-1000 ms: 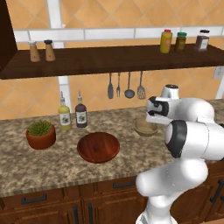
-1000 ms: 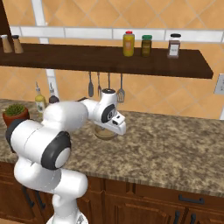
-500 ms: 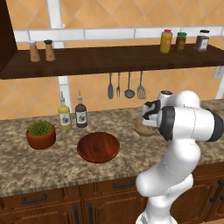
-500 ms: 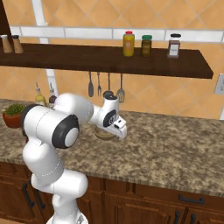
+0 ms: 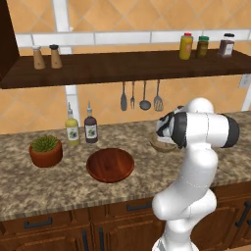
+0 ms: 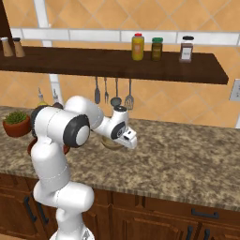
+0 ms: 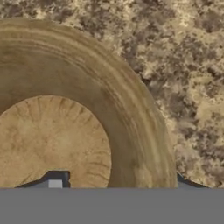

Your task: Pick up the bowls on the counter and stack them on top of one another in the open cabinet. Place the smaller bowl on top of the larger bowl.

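We see the table (image 5: 44, 186) speckled in brown and beige. The smaller bowl (image 7: 65, 122) is tan, ringed with darker and lighter grain bands around a pale sandy floor. The larger bowl (image 5: 110, 164) is glossy reddish-brown. The open cabinet (image 5: 122, 66) is dark brown. The plant pot (image 5: 45, 154) is terracotta with green leaves. The wall tiles (image 5: 122, 17) are orange-tan.

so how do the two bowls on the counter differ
The larger bowl is wide, shallow, glossy red-brown; the smaller bowl is tan, matte and much narrower. The larger bowl sits out in the open, left of the arm, while the smaller bowl is partly hidden behind the arm, with the pincer right over its rim. Both are round and rest upright on the counter.
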